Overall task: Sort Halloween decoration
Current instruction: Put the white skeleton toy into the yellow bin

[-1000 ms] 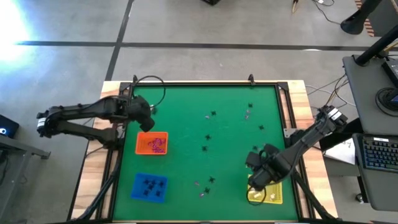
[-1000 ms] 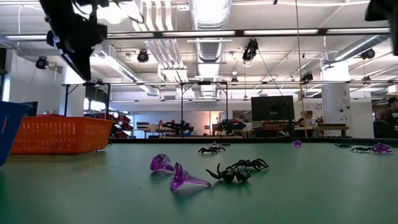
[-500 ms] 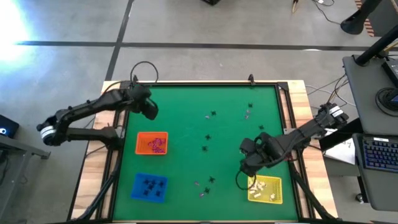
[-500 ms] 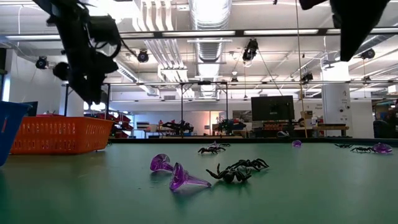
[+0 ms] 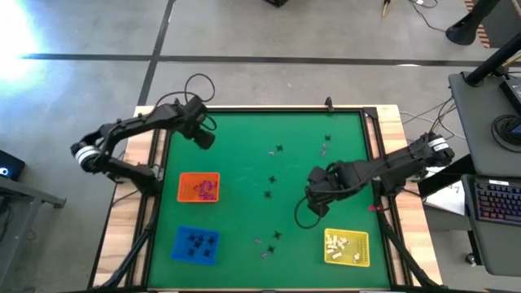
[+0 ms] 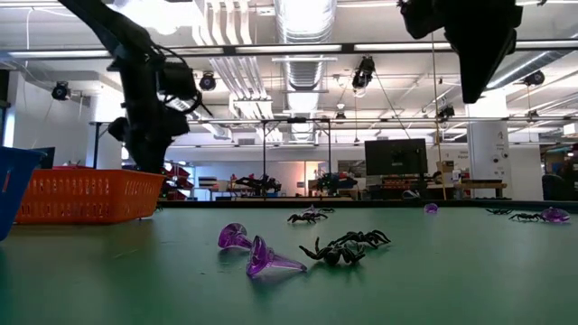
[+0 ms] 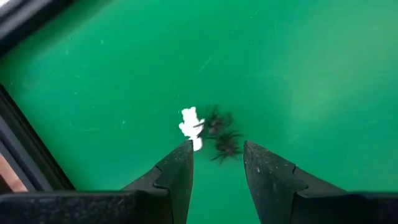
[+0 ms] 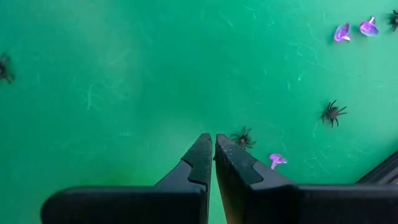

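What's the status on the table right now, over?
Left gripper jaws open above white trinket and black spiders. Right gripper jaws shut, empty, mid-table. Nothing in the way.

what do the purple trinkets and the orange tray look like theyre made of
Purple trinkets: likely translucent moulded plastic, glossy; light passes through them and glints on their curves. Orange tray: probably rigid plastic with a matte finish; its wall shows a regular perforated lattice, as in a moulded basket.

Orange tray (image 5: 186, 188), blue tray (image 5: 181, 246), yellow tray (image 5: 364, 248)
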